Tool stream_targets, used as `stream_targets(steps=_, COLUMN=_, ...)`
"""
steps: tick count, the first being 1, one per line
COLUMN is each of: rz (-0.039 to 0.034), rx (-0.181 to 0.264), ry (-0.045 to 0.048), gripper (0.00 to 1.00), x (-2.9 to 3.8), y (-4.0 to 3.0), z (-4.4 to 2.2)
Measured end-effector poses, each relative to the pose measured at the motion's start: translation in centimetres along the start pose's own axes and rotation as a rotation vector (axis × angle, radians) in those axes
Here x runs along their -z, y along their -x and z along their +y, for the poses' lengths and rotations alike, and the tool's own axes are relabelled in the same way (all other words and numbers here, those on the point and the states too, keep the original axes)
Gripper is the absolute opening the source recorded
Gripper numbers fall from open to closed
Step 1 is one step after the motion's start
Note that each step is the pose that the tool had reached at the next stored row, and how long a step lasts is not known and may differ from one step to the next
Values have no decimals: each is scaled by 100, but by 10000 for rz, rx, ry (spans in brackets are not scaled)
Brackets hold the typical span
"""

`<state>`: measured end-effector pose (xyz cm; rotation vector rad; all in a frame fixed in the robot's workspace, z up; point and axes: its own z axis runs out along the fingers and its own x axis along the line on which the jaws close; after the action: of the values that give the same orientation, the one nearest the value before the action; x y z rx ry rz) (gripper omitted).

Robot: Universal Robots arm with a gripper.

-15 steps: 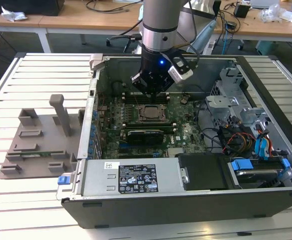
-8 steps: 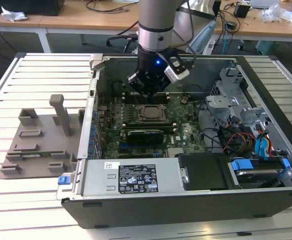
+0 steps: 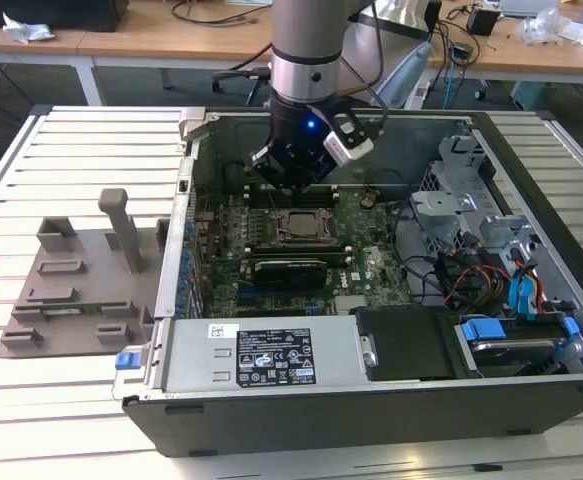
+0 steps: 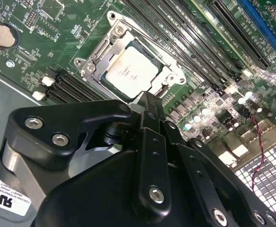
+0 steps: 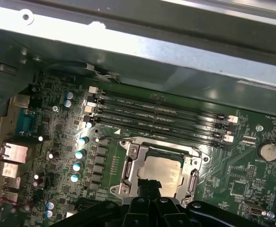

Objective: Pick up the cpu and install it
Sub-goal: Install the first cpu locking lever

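Inside the open computer case [image 3: 531, 190]: gripper [image 3: 293, 183] low over the socket frame [image 3: 296, 226] at mid-board. Grip state: shut on nothing. Nothing seen carried.

cpu [image 4: 132, 71] lying inside the socket frame [image 4: 100, 52], silvery top up. Looks flat and square to the frame edges, same in the first wrist view, cpu [image 5: 162, 171]. Tip of the gripper [image 4: 147, 100] hovering above the chip, clear of it.

Risks, as judged:
- Chip possibly a hair off its keying. Bent socket pins likely under any downward push. Not checkable from above.
- Sideways drag with the tip against the chip's edge: skid or tilt out of its bed.
- Clipped frame metal on a crooked lift, clearance being tight around the gripper [image 5: 149, 185].
- Memory slots [image 5: 161, 112] just beyond the frame on the far side: a knock possible on a wide swing.
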<state>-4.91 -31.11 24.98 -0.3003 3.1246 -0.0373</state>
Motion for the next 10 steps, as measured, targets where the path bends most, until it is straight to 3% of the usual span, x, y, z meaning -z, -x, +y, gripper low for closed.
stream_targets(steps=10, rz=-5, rx=0, ry=-1, gripper=11, x=1, y=-105, z=20)
